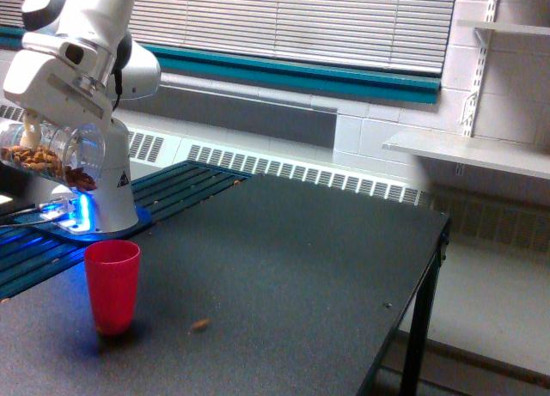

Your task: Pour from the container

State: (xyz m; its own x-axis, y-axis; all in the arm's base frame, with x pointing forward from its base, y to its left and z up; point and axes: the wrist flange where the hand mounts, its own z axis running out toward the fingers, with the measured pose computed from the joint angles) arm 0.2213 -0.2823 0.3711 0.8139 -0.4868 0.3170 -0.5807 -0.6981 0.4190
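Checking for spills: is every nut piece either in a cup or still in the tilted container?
No: one brown nut piece lies on the dark table, at the exterior view's right of the red cup.

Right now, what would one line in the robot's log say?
gripper: shut on clear cup | cup: tipped above red cup | nuts: inside | stray piece: on table

The tool [33,131] is mostly hidden behind the container [53,157]; the bench [284,267] is cut off at the near edge.

White rounded arm [82,35], blue-lit base [82,211].
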